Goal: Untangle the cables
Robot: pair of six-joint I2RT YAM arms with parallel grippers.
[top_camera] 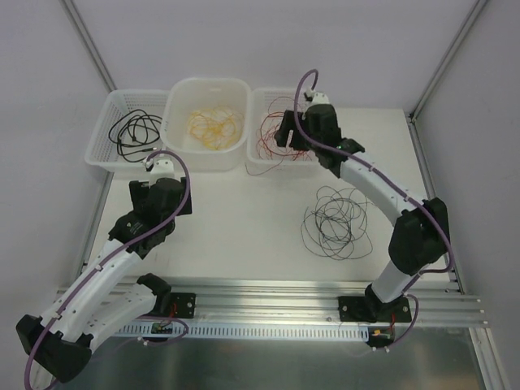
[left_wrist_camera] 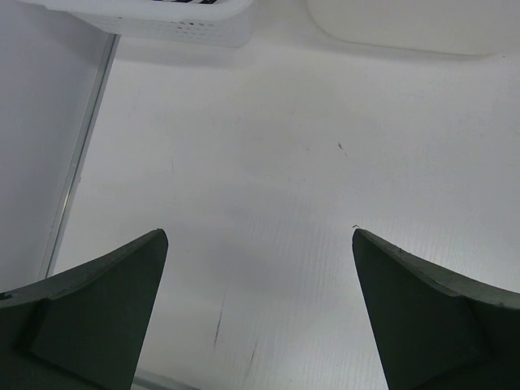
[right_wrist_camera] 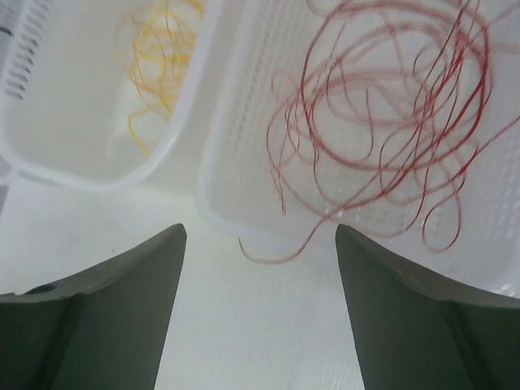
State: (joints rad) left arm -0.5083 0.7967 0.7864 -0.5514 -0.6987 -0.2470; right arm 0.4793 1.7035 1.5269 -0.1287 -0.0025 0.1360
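Note:
A tangle of black cables (top_camera: 335, 221) lies loose on the table right of centre. More black cables (top_camera: 134, 130) lie in the left basket, yellow-orange cables (top_camera: 215, 126) in the middle tub and red cables (top_camera: 276, 136) in the right basket. My right gripper (top_camera: 286, 134) (right_wrist_camera: 260, 229) is open and empty above that basket's near rim. The red cables (right_wrist_camera: 390, 106) fill the basket, and one red loop (right_wrist_camera: 284, 252) hangs over the rim onto the table. My left gripper (top_camera: 160, 162) (left_wrist_camera: 258, 236) is open and empty over bare table just in front of the left basket.
Three white containers stand in a row at the back: left basket (top_camera: 101, 146), middle tub (top_camera: 236, 154), right basket (top_camera: 253, 162). The left basket's edge (left_wrist_camera: 162, 24) and the tub (left_wrist_camera: 406, 24) show at the top of the left wrist view. A metal rail (top_camera: 268, 296) runs along the near edge.

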